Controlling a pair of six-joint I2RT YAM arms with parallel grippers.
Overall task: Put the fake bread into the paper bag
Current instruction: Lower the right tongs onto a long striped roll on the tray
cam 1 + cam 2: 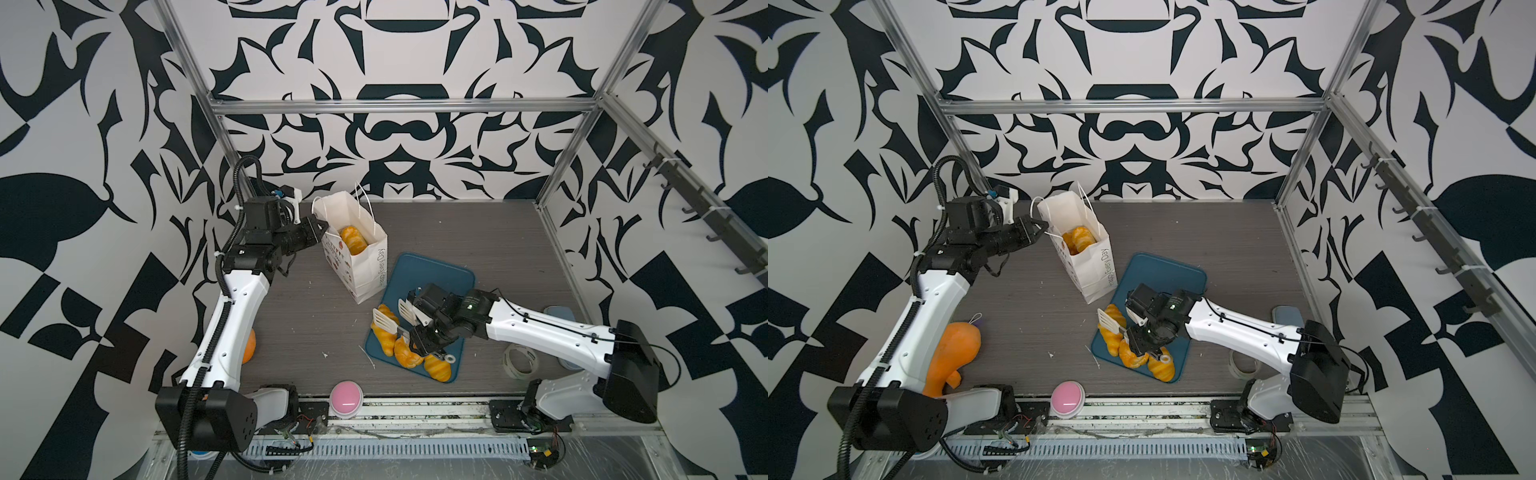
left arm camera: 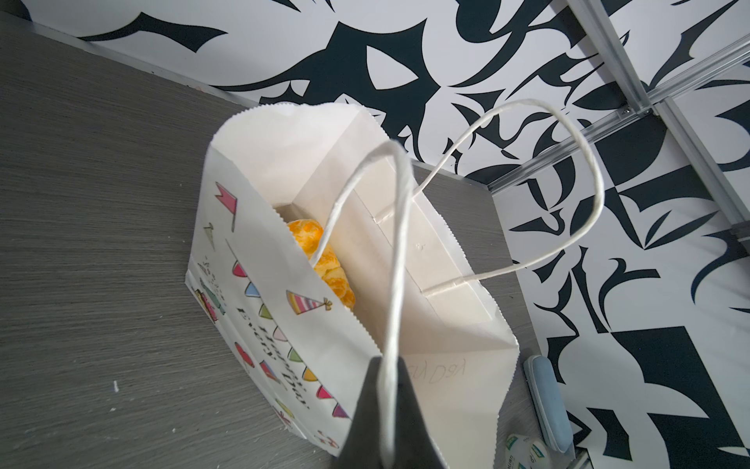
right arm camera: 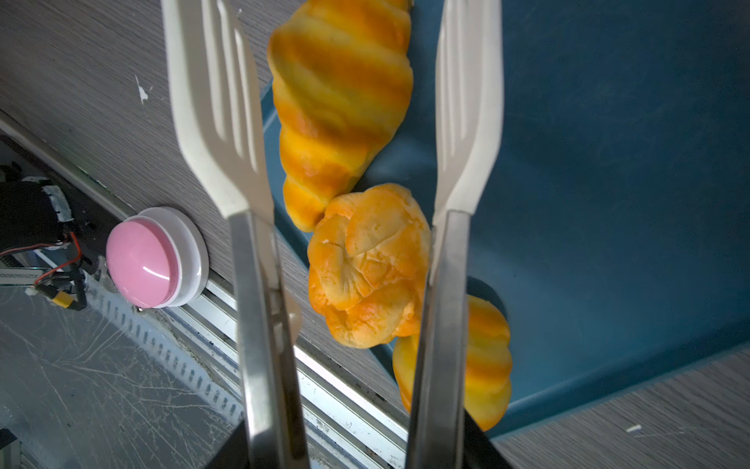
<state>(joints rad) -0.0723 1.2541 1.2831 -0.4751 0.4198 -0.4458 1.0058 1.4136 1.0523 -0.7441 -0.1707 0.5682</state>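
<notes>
We see the right gripper (image 1: 417, 338) clamped on the arms of steel tongs with white slotted blades (image 3: 462, 162). The tongs stand partly open and hold nothing. In the right wrist view a glossy golden striped croissant (image 3: 341, 101) and a round knotted bun (image 3: 365, 264) lie between the two arms, and we cannot tell whether either blade touches them. Those two and a second striped croissant (image 3: 487, 365) line the near edge of the dark blue plastic tray (image 1: 432, 274), the first croissant lying over its rim; the rest of the tray is bare. The tall white paper bag with party drawings (image 1: 365, 270) stands upright just beside the tray's far left corner, its mouth open and more golden bread (image 1: 353, 240) inside. The left gripper (image 1: 318, 226) is pinched tight on its white cord handle (image 2: 397, 251). Left of the tray the grey wood-grain table (image 1: 291, 324) lies open.
</notes>
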